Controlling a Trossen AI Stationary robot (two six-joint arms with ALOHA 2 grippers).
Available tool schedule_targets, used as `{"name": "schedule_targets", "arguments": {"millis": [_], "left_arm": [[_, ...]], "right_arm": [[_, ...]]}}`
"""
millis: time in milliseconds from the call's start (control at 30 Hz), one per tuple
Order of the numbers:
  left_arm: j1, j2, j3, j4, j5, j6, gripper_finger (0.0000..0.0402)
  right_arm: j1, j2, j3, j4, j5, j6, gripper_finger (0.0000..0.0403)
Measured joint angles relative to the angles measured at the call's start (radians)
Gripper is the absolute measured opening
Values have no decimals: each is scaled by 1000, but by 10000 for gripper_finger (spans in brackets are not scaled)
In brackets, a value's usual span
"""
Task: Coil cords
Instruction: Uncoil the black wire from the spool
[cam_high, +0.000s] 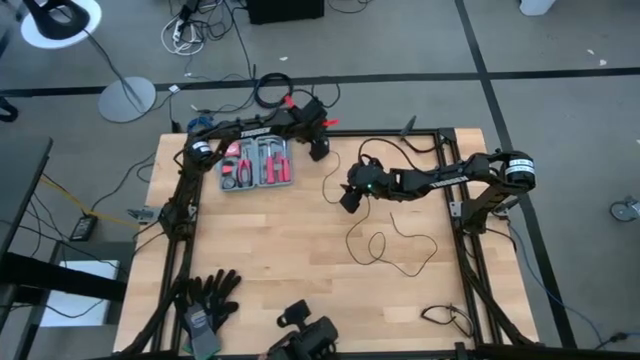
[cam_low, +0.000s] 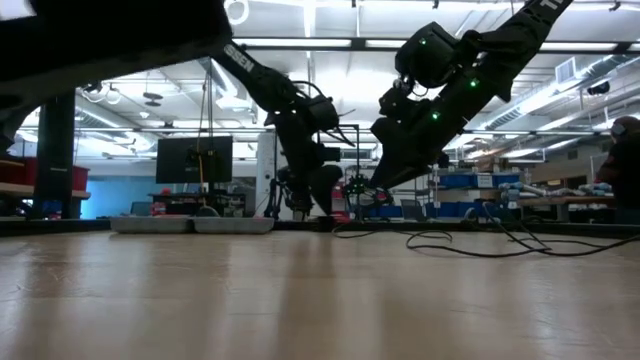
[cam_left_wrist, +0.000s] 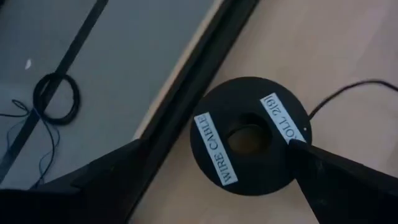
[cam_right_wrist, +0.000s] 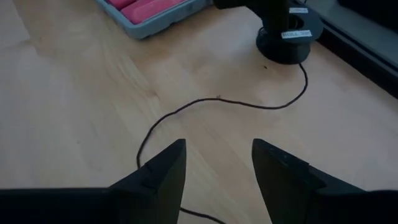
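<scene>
Fingers of the right gripper (cam_right_wrist: 217, 168) stand apart and empty, poised above the wire (cam_right_wrist: 211, 102) lying loose across the table (cam_high: 260, 260). Left gripper (cam_left_wrist: 205, 168) is spread too, straddling the spool (cam_left_wrist: 249, 137) at the far edge beside the toolkit (cam_high: 256, 163). Coiling looks barely begun; next the right must drop and pinch the strand.

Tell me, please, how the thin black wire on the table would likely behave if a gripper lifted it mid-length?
The wire lies in loose curls on the table, so it is probably floppy and would sag either side of the pinch. It looks very thin, so it may slip between fingers. Its end reaches the spool, which may drag or roll.
</scene>
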Motion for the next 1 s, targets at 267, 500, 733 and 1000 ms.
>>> {"name": "schedule_targets", "arguments": {"millis": [267,500,733,1000], "left_arm": [[-31,-8,3,-148,76,-3,396],[-109,-3,0,-312,148,-48,396],[-231,-54,-1,-435,209,-91,396],[-320,-209,-1,-451,168,-157,396]], "right_arm": [[7,0,0,-22,-52,23,182],[16,0,0,-117,-149,30,183],[35,-2,0,-201,-182,52,183],[62,-2,0,-277,-182,53,181]]}}
